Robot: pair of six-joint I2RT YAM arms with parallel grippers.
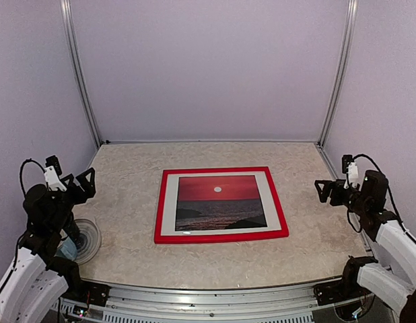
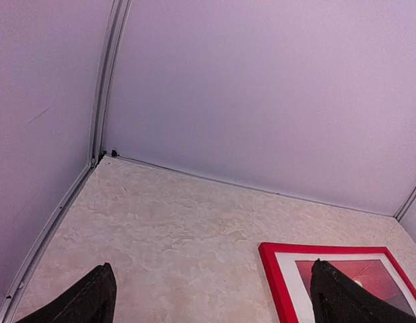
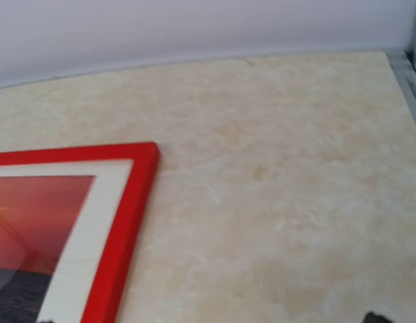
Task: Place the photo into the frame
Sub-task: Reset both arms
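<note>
Materials and surface finish.
The thin rectangular red picture frame [image 1: 221, 236] looks smooth and slightly glossy, like painted wood. The white-bordered sunset photo [image 1: 220, 202] carries a glazed sheen with faint reflections. The beige marbled desk [image 1: 127, 202] is matt and stone-patterned. The pale lilac wall panels [image 1: 208, 67] are matt, edged by brushed metal rails [image 1: 81, 74].

A lab robot cell: plain lilac panels [image 1: 208, 67] on aluminium posts [image 1: 81, 81] enclose a marbled counter [image 1: 127, 229], left arm [image 1: 33, 269] and right arm [image 1: 390, 242] bolted at its near edge.
</note>
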